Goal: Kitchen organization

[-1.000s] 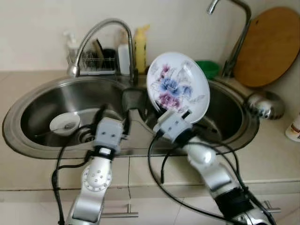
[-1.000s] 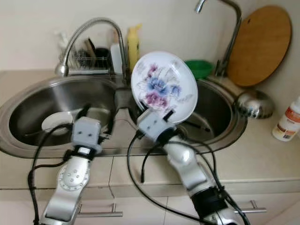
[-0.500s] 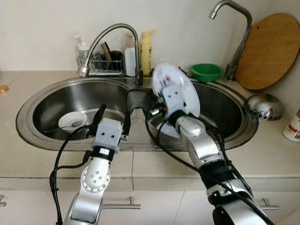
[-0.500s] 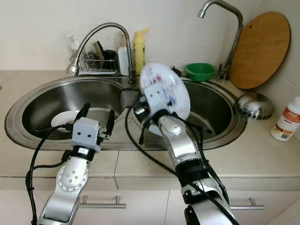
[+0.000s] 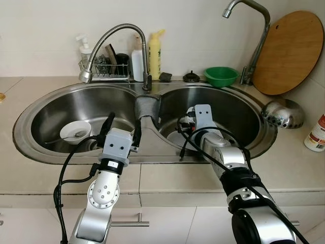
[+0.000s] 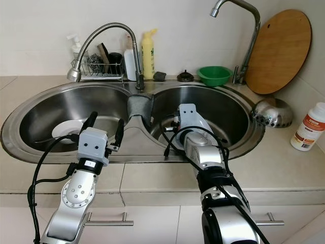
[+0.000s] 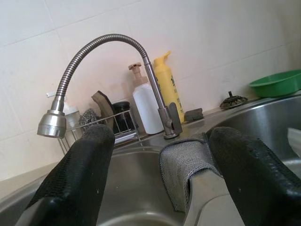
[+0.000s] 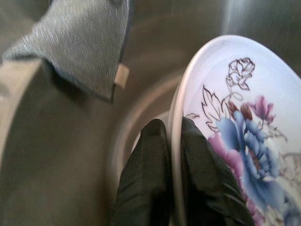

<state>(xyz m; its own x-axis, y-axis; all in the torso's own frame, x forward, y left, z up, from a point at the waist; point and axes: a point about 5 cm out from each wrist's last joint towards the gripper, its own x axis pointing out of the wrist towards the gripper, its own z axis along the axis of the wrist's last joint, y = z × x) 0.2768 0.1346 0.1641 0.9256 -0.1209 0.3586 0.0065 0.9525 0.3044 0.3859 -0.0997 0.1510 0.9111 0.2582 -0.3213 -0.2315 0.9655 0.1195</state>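
My right gripper (image 8: 173, 131) is shut on the rim of a white plate (image 8: 240, 141) painted with blue and purple flowers. It holds the plate low inside the right basin (image 5: 244, 117) of the steel double sink, and my right arm (image 5: 216, 150) hides most of the plate in the eye views. My left gripper (image 5: 122, 130) stands open with nothing in it over the sink's front rim, beside the divider. A grey cloth (image 5: 147, 108) hangs over that divider. A small white bowl (image 5: 75, 132) lies in the left basin.
A gooseneck tap (image 5: 114, 36) arches over the left basin and a tall tap (image 5: 259, 30) stands behind the right one. Along the back are a wire rack (image 5: 106, 68), a yellow bottle (image 5: 154, 53) and a green bowl (image 5: 222, 76). A wooden board (image 5: 289, 51) and a steel strainer (image 5: 283, 113) are at the right.
My right gripper has brought the plate down from upright above the right basin into it. The camera has shifted a little. The left arm has stayed put.
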